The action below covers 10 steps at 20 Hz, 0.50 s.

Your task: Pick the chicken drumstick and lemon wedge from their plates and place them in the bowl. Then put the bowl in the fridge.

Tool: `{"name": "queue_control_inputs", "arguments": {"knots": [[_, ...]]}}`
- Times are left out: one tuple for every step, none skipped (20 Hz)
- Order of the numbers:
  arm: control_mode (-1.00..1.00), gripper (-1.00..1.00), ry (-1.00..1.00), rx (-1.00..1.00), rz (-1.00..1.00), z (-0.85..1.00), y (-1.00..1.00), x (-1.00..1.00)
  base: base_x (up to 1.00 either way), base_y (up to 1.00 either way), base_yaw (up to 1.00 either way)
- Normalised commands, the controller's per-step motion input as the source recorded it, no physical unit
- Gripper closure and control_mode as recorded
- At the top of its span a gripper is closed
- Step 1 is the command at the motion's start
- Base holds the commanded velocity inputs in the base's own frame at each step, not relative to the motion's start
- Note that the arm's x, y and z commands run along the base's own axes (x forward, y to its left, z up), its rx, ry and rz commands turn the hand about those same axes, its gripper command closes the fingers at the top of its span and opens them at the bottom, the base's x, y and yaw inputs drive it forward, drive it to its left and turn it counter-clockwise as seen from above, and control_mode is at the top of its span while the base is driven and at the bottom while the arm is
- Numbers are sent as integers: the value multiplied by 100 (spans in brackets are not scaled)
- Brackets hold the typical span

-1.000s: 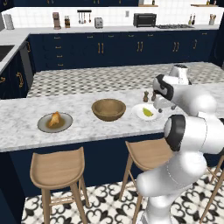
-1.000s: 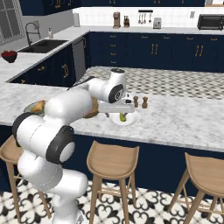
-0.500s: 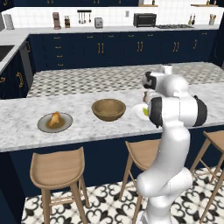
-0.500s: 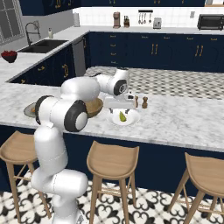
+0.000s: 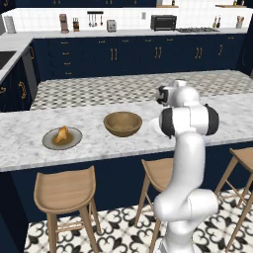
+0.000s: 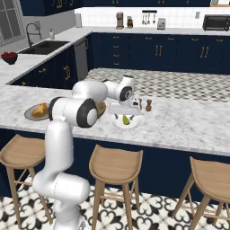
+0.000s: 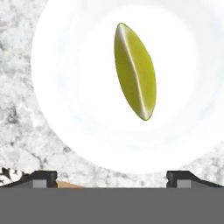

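The lemon wedge (image 7: 134,72) was a slim yellow-green crescent with a pale ridge down its length, lying alone on the white plate (image 7: 70,109); in the hand view its long axis ran nearly top to bottom, tilted slightly. There was one wedge, one chicken drumstick (image 5: 62,134), two plates and one wooden bowl (image 5: 122,123). The golden drumstick sat on the grey plate (image 5: 49,143), left of the bowl; the white plate lay to the bowl's right. The gripper (image 6: 126,109) hovered over the wedge, jaws spread wide, holding nothing
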Motion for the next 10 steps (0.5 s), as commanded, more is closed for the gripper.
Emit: {"name": "queue_control_inputs", "arguments": {"knots": [[-100, -100, 3, 0, 0, -59, 15, 4, 0, 0, 0], [-100, -100, 2, 0, 0, -59, 15, 0, 0, 0, 0], [-100, -100, 1, 0, 0, -57, 14, 0, 0, 0, 0], [-100, -100, 0, 0, 0, -51, 14, 8, 0, 0, 0], [-100, -100, 0, 0, 0, -48, 14, 19, 0, 0, 0], [-100, -100, 0, -1, 0, -41, 3, 29, 0, 0, 0], [-100, -100, -1, -5, 0, -42, 0, 35, 0, 0, 0], [-100, -100, -5, -7, 1, -33, -1, 35, 0, 0, 0], [-100, -100, -5, -6, 1, -21, -19, 35, 0, 0, 0], [-100, -100, -4, -6, 1, -16, -19, 31, 0, 0, 0]]}}
